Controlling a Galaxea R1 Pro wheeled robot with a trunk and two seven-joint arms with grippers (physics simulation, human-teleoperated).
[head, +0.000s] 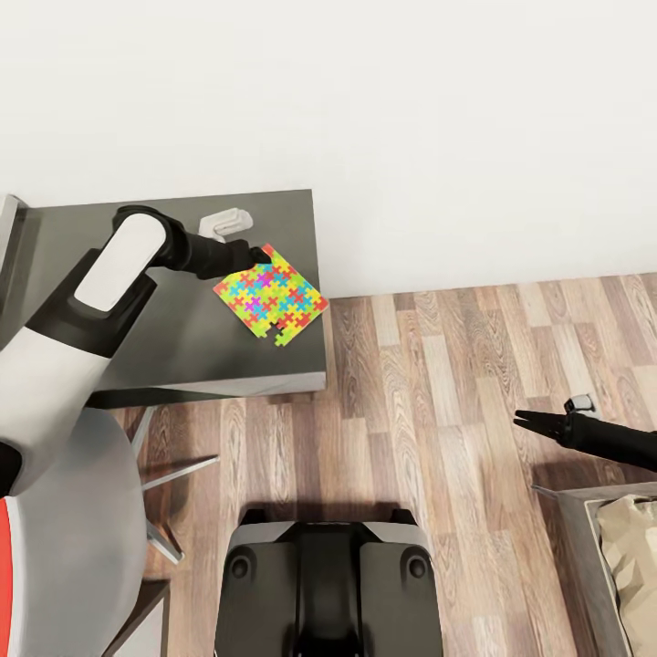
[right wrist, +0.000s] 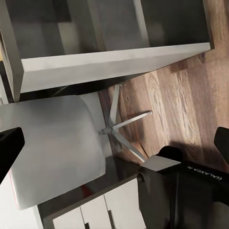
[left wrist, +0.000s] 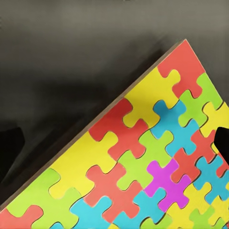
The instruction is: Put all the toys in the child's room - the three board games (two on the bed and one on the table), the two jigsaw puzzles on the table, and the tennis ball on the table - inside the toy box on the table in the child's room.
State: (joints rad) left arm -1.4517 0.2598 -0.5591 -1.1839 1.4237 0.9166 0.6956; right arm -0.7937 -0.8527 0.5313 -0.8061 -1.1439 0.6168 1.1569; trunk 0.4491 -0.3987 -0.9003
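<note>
One jigsaw puzzle (head: 271,295), a bright multicoloured mat with notched edges, lies at the right end of the table's dark-grey section (head: 182,347), one corner reaching the table's edge. My left gripper (head: 258,254) is at the mat's far corner. In the left wrist view the puzzle (left wrist: 143,167) is very close, and my left gripper (left wrist: 114,152) stands open with a dark fingertip (left wrist: 223,143) at each side of it. My right gripper (head: 531,420) hangs open over the wood floor, far from the table. The toy box, board games and tennis ball are out of view.
A small white object (head: 225,221) sits at the back of the dark table. A grey chair (head: 73,538) with a star base (head: 173,474) stands at the table's front left. A grey bed with crumpled bedding (head: 620,557) is at the lower right. My base (head: 324,584) is on the plank floor.
</note>
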